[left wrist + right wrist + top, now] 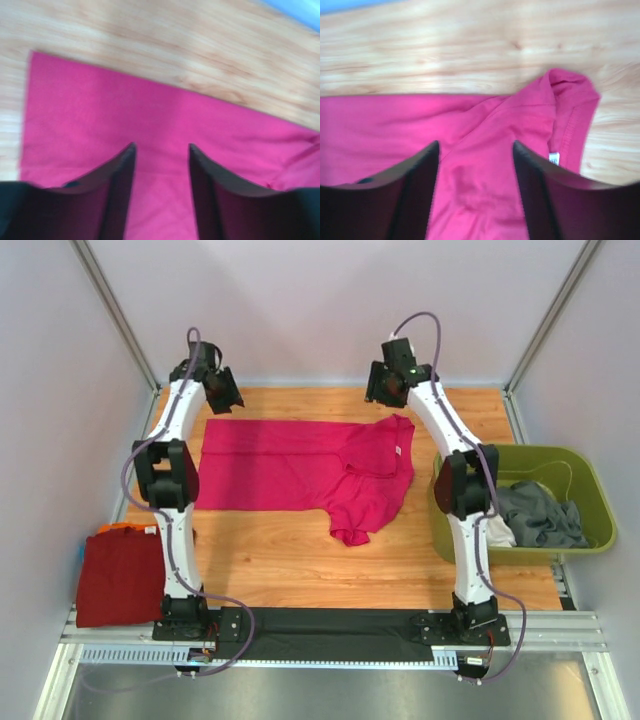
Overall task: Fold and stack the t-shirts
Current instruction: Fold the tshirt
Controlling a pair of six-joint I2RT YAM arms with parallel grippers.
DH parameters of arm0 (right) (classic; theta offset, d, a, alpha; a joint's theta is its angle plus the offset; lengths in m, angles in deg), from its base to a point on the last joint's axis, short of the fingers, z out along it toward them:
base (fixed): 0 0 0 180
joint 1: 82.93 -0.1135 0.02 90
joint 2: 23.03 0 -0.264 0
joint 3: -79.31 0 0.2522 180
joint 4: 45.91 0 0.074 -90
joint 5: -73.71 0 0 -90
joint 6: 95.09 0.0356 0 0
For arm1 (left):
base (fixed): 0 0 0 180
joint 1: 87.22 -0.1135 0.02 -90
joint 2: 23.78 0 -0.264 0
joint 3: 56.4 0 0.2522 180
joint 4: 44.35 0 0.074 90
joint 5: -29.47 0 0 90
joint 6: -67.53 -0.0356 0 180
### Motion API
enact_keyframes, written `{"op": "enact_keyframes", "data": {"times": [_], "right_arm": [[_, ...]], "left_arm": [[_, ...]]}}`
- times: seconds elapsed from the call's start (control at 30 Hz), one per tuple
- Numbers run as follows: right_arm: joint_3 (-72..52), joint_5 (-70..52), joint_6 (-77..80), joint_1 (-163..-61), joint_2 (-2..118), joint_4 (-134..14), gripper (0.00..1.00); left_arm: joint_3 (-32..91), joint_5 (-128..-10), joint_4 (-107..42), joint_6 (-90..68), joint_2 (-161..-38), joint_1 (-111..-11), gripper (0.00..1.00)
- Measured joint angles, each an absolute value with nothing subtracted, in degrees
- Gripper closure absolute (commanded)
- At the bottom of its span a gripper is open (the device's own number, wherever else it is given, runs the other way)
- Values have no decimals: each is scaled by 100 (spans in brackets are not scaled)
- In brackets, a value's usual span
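Note:
A magenta-pink t-shirt lies spread on the wooden table, its body to the left and its collar and a folded sleeve to the right. My left gripper hovers open above the shirt's far left corner; the pink cloth shows between its empty fingers. My right gripper hovers open above the far right end, over the collar and its white label. A folded dark red t-shirt lies at the near left. Grey and white shirts lie in the bin.
An olive-green plastic bin stands at the right edge of the table. An orange item peeks out behind the dark red shirt. Bare wood lies in front of the pink shirt. White walls enclose the table.

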State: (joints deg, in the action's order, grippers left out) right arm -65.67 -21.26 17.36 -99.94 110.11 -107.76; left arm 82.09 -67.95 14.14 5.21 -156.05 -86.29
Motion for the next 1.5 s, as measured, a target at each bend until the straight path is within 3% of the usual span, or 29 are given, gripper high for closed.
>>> {"op": "enact_keyframes", "data": {"times": [0.13, 0.23, 0.47, 0.57, 0.8, 0.97, 1.2, 1.5], "right_arm": [[-5843, -2126, 1601, -10171, 9555, -10473, 21], [-5166, -2131, 1631, -10381, 8510, -10333, 0], [-2615, -1962, 1944, -10757, 6755, -9880, 0], [-1763, -1912, 2182, -10759, 6524, -9909, 0], [-554, -1866, 2683, -10761, 6056, -10138, 0], [268, -1785, 3194, -10805, 5499, -10199, 0], [1693, -1571, 3926, -11148, 4231, -9926, 6], [1938, -1807, 4680, -11380, 3934, -9631, 9]], "left_arm": [[7409, -6693, 1300, 432, -13976, -8629, 38], [6327, -6509, 1042, 445, -12378, -8629, 37], [3931, -6240, 1010, 775, -10193, -8631, 35], [2959, -6227, 1187, 993, -9640, -8629, 35], [1219, -5952, 1521, 1597, -7889, -8629, 23], [616, -5814, 1453, 2165, -7598, -8629, 23], [15, -5431, 1464, 2687, -8272, -8668, 28], [146, -5556, 400, 2779, -9736, -9453, 36]]}}
